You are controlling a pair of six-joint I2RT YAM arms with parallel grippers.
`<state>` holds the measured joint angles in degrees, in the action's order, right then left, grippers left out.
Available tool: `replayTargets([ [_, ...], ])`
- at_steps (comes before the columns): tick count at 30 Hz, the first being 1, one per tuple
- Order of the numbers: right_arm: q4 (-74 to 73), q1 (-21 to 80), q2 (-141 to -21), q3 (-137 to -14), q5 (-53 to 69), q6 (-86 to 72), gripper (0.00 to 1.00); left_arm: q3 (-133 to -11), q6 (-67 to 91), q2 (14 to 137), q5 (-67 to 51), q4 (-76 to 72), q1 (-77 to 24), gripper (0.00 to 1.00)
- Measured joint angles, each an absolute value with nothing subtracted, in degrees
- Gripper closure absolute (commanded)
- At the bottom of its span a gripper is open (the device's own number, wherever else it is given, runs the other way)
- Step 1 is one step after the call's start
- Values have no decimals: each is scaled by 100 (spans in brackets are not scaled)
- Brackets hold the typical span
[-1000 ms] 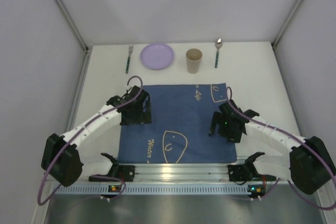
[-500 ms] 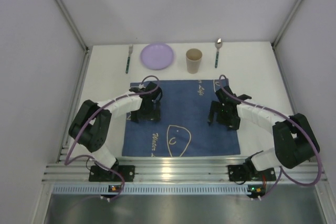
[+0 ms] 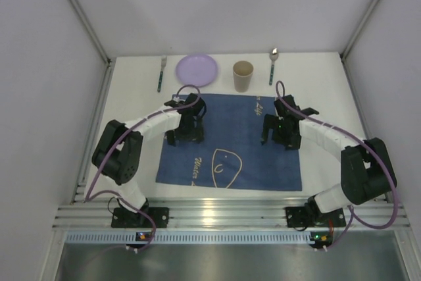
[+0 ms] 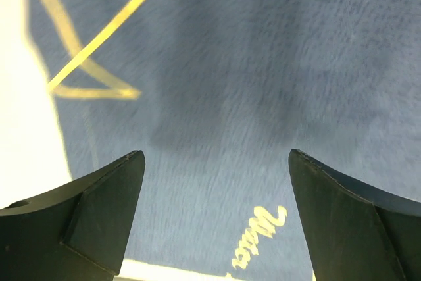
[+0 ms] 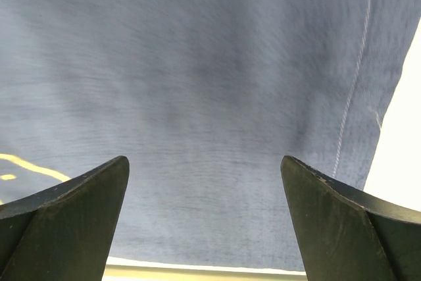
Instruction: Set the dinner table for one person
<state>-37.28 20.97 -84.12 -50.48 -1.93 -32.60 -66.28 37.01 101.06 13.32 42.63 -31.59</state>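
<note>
**Overhead view.** The dinner table (image 3: 131,106) is the broad white surface that carries everything else. It runs from the metal rail (image 3: 217,214) at my bases to the back wall. A dark blue placemat (image 3: 230,143) with pale line drawings lies on its near middle, slightly askew to the table's edges.

Four items stand in a row along the far edge, all clear of the placemat. From left to right they are a fork (image 3: 161,72), a purple plate (image 3: 196,70), a tan cup (image 3: 243,76) standing upright, and a spoon (image 3: 272,65).

Both my arms reach inward over the cloth. My left pincer (image 3: 182,139) is over the placemat's left part and my right pincer (image 3: 276,140) is over its right part. They are well apart from each other.

**Left wrist view.** My left pincer (image 4: 217,162) has its jaws spread wide with nothing between them. Only blue cloth shows in the gap, with a pale drawn line and some script lettering. A strip of white table shows at the left margin.

**Right wrist view.** My right pincer (image 5: 205,166) is likewise spread wide and holds nothing. Below it is plain blue cloth with a stitched hem at the right, and white table beyond that.

I cannot tell from any view whether either pincer's fingertips touch the cloth.
</note>
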Motion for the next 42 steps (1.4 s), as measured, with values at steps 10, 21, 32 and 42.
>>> replayTargets([
  [10, -4206, 2080, -8493, -7345, 419, -2797, 0, -6392, 4917, 8272, 1426, 4893, -3181, 4],
  [21, -4821, 1780, -11640, -12112, 375, -2766, 1, -6530, 4388, 7701, 1330, 5094, -3192, 4],
  [32, -5380, 1695, -13681, -13310, -231, -3011, 32, -7314, 3026, 8366, 1026, 4724, -2969, 2],
  [42, -5537, 1629, -13756, -13815, -296, -2926, 89, -7286, 2759, 8556, 838, 4202, -2467, 3],
])
